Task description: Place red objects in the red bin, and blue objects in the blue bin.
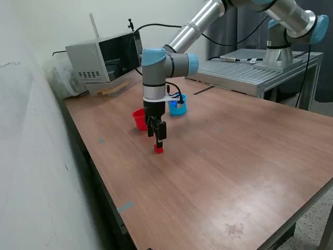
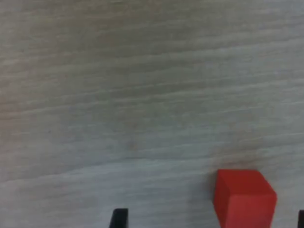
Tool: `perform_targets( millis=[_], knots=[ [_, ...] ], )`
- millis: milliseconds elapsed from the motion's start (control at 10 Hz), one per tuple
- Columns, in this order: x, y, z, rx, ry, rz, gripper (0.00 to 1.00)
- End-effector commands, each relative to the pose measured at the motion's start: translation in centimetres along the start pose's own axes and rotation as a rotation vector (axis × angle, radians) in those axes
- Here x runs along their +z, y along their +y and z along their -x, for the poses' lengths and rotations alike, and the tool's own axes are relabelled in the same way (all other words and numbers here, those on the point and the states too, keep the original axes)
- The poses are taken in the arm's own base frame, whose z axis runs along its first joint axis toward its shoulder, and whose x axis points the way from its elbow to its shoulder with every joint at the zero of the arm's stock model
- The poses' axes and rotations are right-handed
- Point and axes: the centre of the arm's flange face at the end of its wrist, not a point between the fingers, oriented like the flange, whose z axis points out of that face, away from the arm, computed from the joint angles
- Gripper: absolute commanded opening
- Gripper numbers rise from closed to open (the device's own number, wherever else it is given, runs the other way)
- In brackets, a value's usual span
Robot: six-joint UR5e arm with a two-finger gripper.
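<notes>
One red cube (image 1: pixel 158 149) sits on the wooden table, directly under my gripper (image 1: pixel 158 139). In the wrist view the red cube (image 2: pixel 244 198) lies between my two black fingertips (image 2: pixel 118 218), nearer one of them and touching neither. The gripper (image 2: pixel 210 220) is open and points straight down. The red cup (image 1: pixel 139 119) stands just behind the gripper, toward the exterior view's left. The light blue cup (image 1: pixel 178 106) stands farther back, partly behind the arm's wrist. The second red cube and one dark blue cube are out of view; the other dark blue cube shows in the light blue cup.
A grey box-like device (image 1: pixel 101 62) sits at the table's far corner on the exterior view's left. A metal platform (image 1: pixel 250 70) holding the arm's base (image 1: pixel 281 49) borders the far side. The table's left edge (image 1: pixel 112 203) runs along the exterior view's left.
</notes>
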Motion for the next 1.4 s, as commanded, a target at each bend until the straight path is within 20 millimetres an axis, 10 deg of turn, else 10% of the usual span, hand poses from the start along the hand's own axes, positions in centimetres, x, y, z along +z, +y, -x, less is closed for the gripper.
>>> perform_targets(
  millis=[0, 300, 400, 1000, 1300],
  knots=[
    [0.7, 0.2, 0.1, 0.001, 0.002, 0.002, 1.00],
    [0.8, -0.2, -0.5, -0.006, 0.003, -0.004, 1.00],
    [0.8, -0.3, -0.9, -0.012, 0.004, -0.006, 0.00],
    [0.4, -0.2, -1.0, -0.030, 0.003, -0.006, 0.00],
    [-10.1, 0.9, -1.1, -0.081, 0.008, 0.070, 0.00]
  ],
)
